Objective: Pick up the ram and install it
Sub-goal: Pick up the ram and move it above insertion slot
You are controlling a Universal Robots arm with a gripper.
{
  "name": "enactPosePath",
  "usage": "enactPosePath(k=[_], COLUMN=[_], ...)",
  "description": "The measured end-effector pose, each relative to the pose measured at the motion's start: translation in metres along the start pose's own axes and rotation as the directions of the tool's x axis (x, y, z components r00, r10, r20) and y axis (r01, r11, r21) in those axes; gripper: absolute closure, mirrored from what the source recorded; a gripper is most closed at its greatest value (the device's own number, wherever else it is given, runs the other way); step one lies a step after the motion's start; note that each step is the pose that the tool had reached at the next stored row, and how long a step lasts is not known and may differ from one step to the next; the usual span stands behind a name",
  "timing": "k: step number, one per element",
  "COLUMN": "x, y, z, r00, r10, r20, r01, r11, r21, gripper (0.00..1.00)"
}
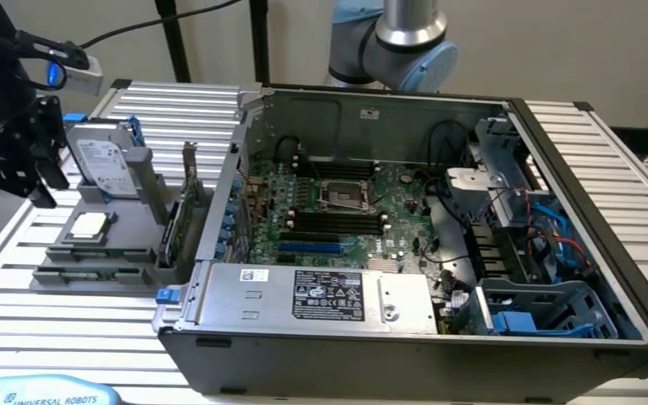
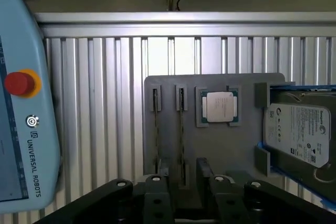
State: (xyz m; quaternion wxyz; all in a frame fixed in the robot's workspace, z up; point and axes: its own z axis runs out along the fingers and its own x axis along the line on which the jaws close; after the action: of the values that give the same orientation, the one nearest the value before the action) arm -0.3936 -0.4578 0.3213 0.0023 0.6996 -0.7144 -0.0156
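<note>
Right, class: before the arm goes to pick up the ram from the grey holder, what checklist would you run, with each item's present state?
1. End effector jaws apart: ok.
2. Ram standing edge-on in the grey holder: ok.
3. Ram lined up between the fingers in the wrist view: ok.
4. Computer case side open, motherboard exposed: ok.
5. Memory slots look empty: ok.
6. Slot latches open: cannot tell.
</note>
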Motion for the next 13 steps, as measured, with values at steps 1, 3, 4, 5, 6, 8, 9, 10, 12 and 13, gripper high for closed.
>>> enactPosePath(k=[1, 3, 4, 5, 6, 8, 9, 10, 12, 13], x=[0.001, 0.003, 0.005, 0.006, 0.007, 0.010, 0.011, 0.012, 0.015, 0.016], y=[-0.0004, -0.0007, -0.0009, -0.0010, -0.0012, -0.0016, -0.0018, -0.0019, -0.0023, -0.0026], z=[0.0017, 0.0053, 0.0071, 0.0088, 0.0108, 0.0145, 0.0163, 0.0179, 0.0213, 0.0231], r00=[1.0000, 1.0000, 1.0000, 1.0000, 1.0000, 1.0000, 1.0000, 1.0000, 1.0000, 1.0000], r10=[-0.001, -0.003, -0.004, -0.005, -0.005, -0.006, -0.007, -0.007, -0.008, -0.008], r20=[-0.0001, -0.0003, -0.0004, -0.0003, -0.0002, 0.0000, 0.0000, -0.0002, -0.0005, -0.0004], r01=[0.001, 0.003, 0.004, 0.005, 0.005, 0.006, 0.007, 0.007, 0.008, 0.008], r11=[1.0000, 1.0000, 1.0000, 1.0000, 1.0000, 1.0000, 1.0000, 1.0000, 1.0000, 1.0000], r21=[-0.0002, -0.0004, -0.0004, -0.0003, -0.0002, 0.0001, 0.0001, -0.0002, -0.0004, -0.0004], gripper=[0.64, 0.58, 0.52, 0.52, 0.52, 0.52, 0.52, 0.52, 0.52, 0.52])
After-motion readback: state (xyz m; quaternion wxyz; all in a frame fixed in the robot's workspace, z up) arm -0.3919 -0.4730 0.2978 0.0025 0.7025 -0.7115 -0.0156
